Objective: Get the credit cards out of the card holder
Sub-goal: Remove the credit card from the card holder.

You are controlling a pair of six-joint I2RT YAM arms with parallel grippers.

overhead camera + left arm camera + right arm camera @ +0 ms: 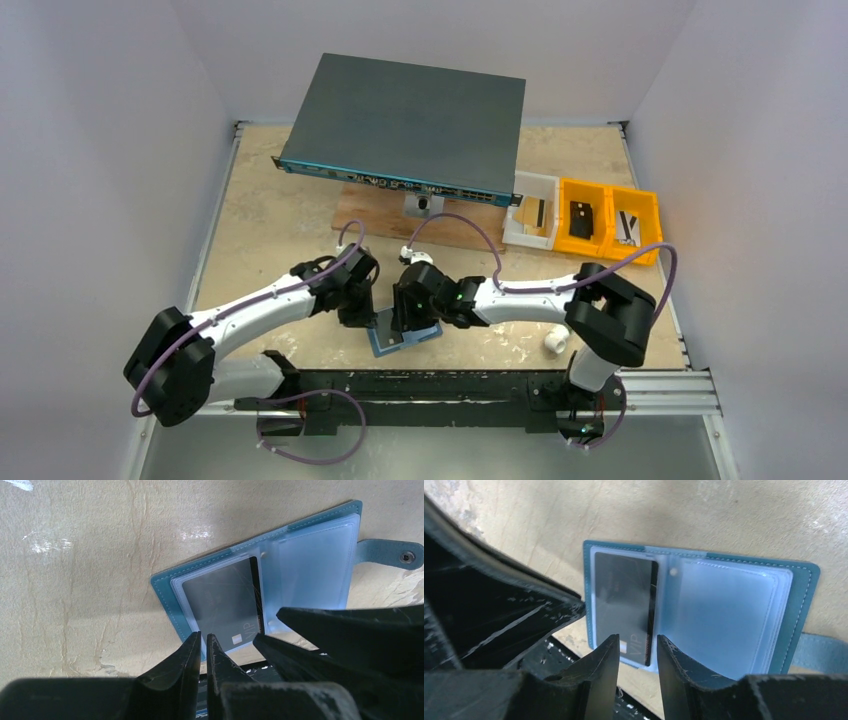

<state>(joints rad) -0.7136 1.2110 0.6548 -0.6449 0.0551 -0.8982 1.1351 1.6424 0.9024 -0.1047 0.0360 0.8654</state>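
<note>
The steel-blue card holder [385, 346] lies open and flat on the table near the front edge. Its frosted clear sleeves [315, 555] face up. One dark grey credit card [222, 600] marked "VIP" sits in the left sleeve, and it also shows in the right wrist view [624, 595]. My left gripper [204, 641] is shut, its tips at the holder's near left edge. My right gripper [638, 642] is open by a narrow gap, its tips on either side of the card's near end, just above the holder [729, 610]. Other cards are visible in the bins at the right.
A large dark grey box [410, 120] stands on a wooden board at the back. A white bin [530, 215] and two orange bins [585, 220] sit at the right. A small white object [555, 342] lies by the right arm. A black rail [450, 385] runs along the front edge.
</note>
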